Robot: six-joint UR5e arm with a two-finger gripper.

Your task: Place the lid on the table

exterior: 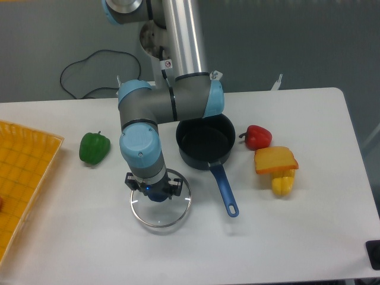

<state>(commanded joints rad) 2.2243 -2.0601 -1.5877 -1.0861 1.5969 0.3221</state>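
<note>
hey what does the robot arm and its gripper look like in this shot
The arm has silver-grey metal tubes joined by grey cylindrical joints with light blue caps. A small white label with a red mark sits near the upper joint. The gripper is a small black unit with a blue light glowing on it.
</note>
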